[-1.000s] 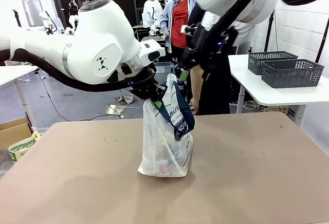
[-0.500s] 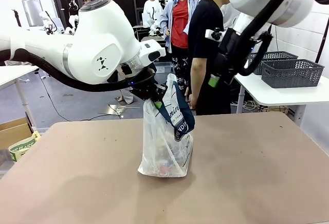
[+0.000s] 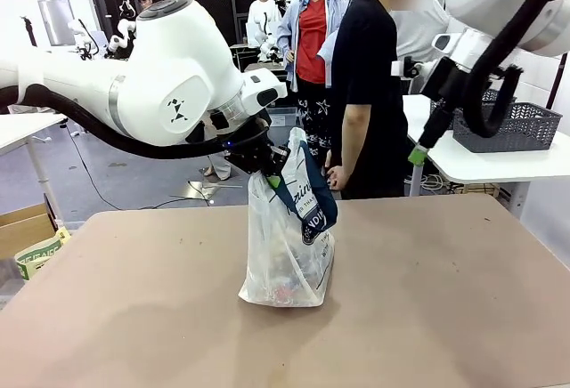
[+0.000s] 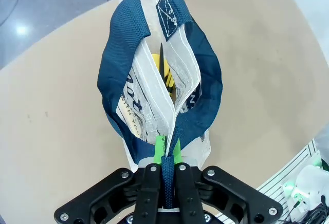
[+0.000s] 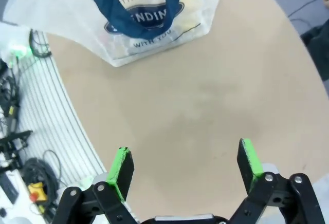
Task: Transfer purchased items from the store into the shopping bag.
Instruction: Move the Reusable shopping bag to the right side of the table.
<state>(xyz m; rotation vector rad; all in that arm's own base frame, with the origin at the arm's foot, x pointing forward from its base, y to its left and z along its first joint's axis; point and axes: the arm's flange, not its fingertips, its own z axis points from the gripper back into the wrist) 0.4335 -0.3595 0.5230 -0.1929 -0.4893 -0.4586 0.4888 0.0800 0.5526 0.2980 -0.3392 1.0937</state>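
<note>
The shopping bag (image 3: 289,259), translucent white with navy straps, stands upright mid-table. My left gripper (image 3: 265,170) is shut on one navy strap (image 4: 168,178) and holds it up above the bag's mouth. The bag's mouth (image 4: 154,88) gapes below the left wrist, with purchased items inside: a yellow piece (image 4: 158,62) and a dark strip. Red and pale shapes (image 3: 285,292) show through the bag's bottom. My right gripper (image 3: 419,152) hangs open high at the right, away from the bag (image 5: 154,18); its green pads (image 5: 123,163) hold nothing. I cannot tell which of two grey mesh baskets (image 3: 508,125) is the store.
Those baskets stand on a white side table (image 3: 463,161) at the back right. A person in a black shirt (image 3: 365,85) stands at the far edge, behind the bag. The brown table top (image 3: 445,299) lies bare around the bag. A cardboard box (image 3: 27,228) sits on the floor at left.
My right arm has swung from above the bag to the right and away, still open. The person in black has come clear of the arm. The left gripper and bag have not moved.
</note>
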